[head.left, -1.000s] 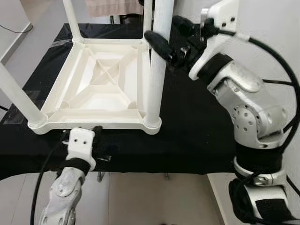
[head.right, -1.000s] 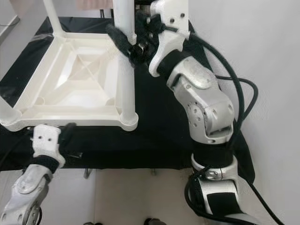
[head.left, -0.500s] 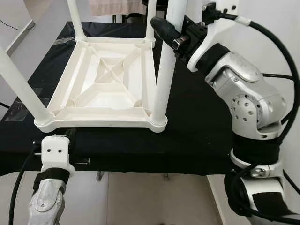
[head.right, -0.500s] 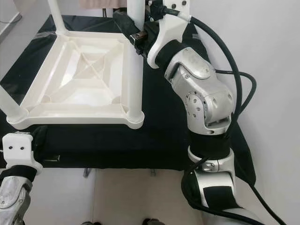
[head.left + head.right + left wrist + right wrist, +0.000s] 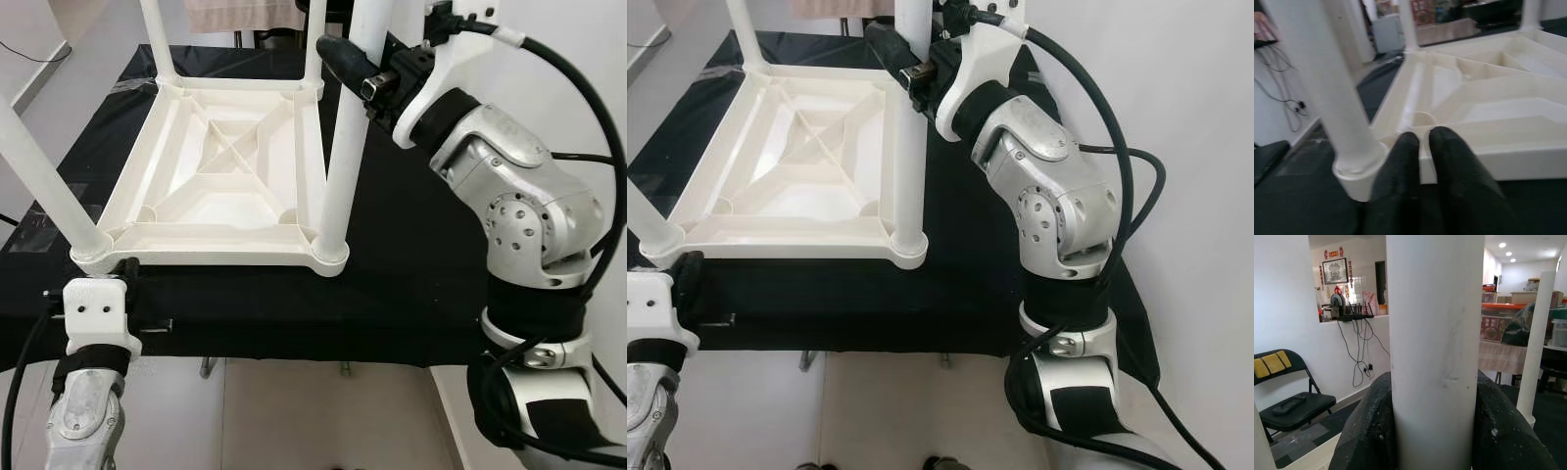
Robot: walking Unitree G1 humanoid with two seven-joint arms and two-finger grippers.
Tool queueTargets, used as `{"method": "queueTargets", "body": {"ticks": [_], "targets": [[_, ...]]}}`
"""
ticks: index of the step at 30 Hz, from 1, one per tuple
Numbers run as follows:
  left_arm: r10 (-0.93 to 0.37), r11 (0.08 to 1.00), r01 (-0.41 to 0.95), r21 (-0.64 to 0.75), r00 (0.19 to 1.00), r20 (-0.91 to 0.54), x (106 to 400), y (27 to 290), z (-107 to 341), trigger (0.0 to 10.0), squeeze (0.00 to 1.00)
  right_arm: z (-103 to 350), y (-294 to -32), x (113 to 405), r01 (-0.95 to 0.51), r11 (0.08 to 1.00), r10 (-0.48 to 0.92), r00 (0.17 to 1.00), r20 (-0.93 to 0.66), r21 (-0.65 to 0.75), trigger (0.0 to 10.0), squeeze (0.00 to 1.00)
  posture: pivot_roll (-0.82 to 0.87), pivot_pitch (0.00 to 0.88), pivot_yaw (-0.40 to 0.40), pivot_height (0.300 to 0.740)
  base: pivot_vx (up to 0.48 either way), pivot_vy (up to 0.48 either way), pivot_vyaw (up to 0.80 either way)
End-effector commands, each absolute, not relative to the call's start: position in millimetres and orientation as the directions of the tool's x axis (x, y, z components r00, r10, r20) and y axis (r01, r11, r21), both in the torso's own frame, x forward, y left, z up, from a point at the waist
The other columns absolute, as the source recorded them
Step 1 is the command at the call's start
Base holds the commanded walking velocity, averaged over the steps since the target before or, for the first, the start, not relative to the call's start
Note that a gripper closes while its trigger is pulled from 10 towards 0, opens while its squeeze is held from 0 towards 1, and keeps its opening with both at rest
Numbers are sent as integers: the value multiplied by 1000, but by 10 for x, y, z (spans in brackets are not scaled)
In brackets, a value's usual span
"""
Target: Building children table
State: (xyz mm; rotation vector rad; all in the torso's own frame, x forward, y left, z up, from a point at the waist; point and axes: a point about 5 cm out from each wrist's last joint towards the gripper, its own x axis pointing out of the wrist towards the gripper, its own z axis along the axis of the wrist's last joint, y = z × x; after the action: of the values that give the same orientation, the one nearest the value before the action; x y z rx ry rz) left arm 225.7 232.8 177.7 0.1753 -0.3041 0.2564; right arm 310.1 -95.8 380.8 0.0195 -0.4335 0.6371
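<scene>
upside-down table on black cloth, right gripper clamped on near-right leg

left edge of the head views: near-left leg (image 5: 44,181) runs diagonally from the upper left down into the table's near-left corner socket. left gripper (image 5: 125,279) sits lower left, on a white wrist block, at the front edge of the tabletop (image 5: 211,186) just right of that corner. left wrist view: its two black fingers (image 5: 1403,156) are nearly together with only a thin gap, tips at the table's front rim; can't tell if they actually pinch the rim or just touch it.

centre: white plastic tabletop lies underside up on the black cloth (image 5: 411,255), ribs forming an x with a diamond in the middle. far-left leg (image 5: 155,39) and far-right leg (image 5: 312,44) stand in the back corners, top centre of the frame.

right of centre: near-right leg (image 5: 345,137) stands in the near-right corner socket, leaning slightly, top cut off by the frame. right gripper (image 5: 355,69) is upper right of centre, high on that leg; right wrist view shows one black finger (image 5: 1369,431) on each side of the leg, pressed against it, so it's gripping the leg.

right side: silver right arm (image 5: 519,196) curves from the lower right up to the gripper, black cable looping around it. pale floor below the cloth edge.
</scene>
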Motion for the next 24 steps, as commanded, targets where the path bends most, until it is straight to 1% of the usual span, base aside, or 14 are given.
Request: {"method": "queueTargets", "body": {"ticks": [1,8,10,13,15,16,17,18,19,20,21,22,23,24], "targets": [[258,946,-308,98,902,347,2216,2423,1823,10000,1000,3780,-963,3125,-571,815,560,739,375,-93,0,0,-4,192,-91,740,0,0,0],[341,939,-335,-76,880,332,2218,2626,1760,10000,1000,3774,-975,3127,-566,820,554,745,371,-87,0,0,-6,189,-92,740,0,0,0],[341,939,-335,-76,880,332,2218,2626,1760,10000,1000,3774,-975,3127,-566,820,554,745,371,-87,0,0,-6,189,-92,740,0,0,0],[379,925,-363,-112,864,330,2247,2809,1736,10000,1000,3759,-975,3120,-565,821,551,749,368,-81,0,0,-11,185,-93,740,0,0,0],[390,920,-373,-116,860,329,2254,2860,1730,10000,1000,3756,-974,3118,-565,821,551,749,368,-81,0,0,-11,184,-93,740,0,0,0],[401,916,-386,-112,855,330,2267,2914,1734,10000,1000,3754,-974,3114,-567,820,553,748,366,-81,1529,0,-13,184,-93,740,0,0,0],[401,916,-386,-112,855,330,2267,2914,1734,10000,1000,3754,-974,3114,-567,820,553,748,366,-81,1529,0,-13,184,-93,740,0,0,0],[409,912,-395,-112,850,333,2281,2955,1748,10000,1000,3754,-976,3111,-568,819,555,748,365,-81,10000,0,-16,183,-92,740,0,0,0],[413,910,-399,-116,846,335,2289,2980,1758,10000,1000,3754,-977,3108,-569,819,555,748,364,-81,10000,0,-17,183,-92,740,0,0,0],[413,910,-400,-112,845,340,2309,3024,1774,10000,710,3760,-983,3107,-569,819,556,747,364,-82,10000,0,-17,182,-93,740,0,0,0],[413,910,-400,-112,845,340,2309,3024,1774,10000,710,3760,-983,3107,-569,819,556,747,364,-82,10000,0,-17,182,-93,740,0,0,0],[411,910,-399,-109,845,342,2321,3051,1784,10000,435,3764,-988,3106,-568,819,556,747,364,-83,10000,0,-16,182,-93,740,0,0,0],[408,912,-398,-102,846,343,2337,3083,1791,10000,20,3768,-991,3105,-568,818,556,747,365,-85,10000,0,-17,181,-95,740,0,0,0],[408,912,-398,-102,846,343,2337,3083,1791,10000,20,3768,-991,3105,-568,818,556,747,365,-85,10000,0,-17,181,-95,740,0,0,0]]}}
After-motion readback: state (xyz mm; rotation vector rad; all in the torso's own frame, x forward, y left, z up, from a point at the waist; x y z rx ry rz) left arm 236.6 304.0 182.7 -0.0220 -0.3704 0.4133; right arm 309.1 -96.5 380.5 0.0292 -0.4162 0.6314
